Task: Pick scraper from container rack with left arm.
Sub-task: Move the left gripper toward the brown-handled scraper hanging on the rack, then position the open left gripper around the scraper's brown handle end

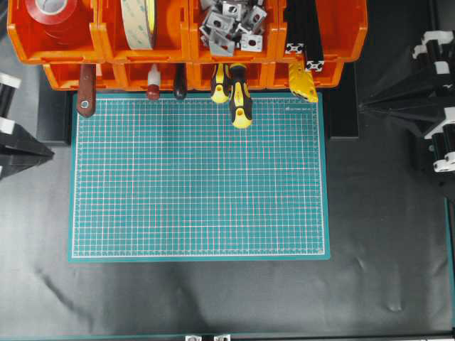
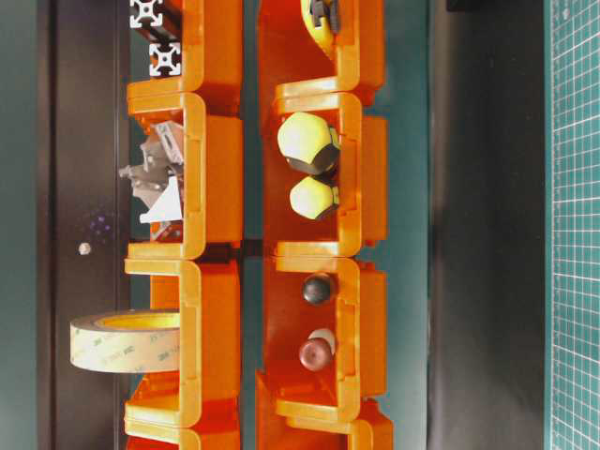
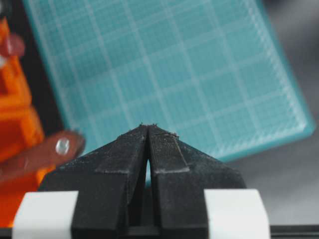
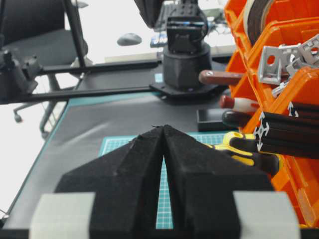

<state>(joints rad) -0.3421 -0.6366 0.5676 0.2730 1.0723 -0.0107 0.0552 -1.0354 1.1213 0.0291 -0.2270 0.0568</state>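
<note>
Here, left claw [image 3: 148, 130] closed, empty, over cutting mat [image 3: 174, 74] edge, scraper [image 3: 40, 155] beside.

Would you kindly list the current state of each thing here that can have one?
scraper: in the container rack, handle out over the mat edge, ungripped
left gripper: shut, empty
right gripper: shut, empty
yellow-and-black screwdrivers: resting in the rack
tape roll: upright in an upper bin
</note>
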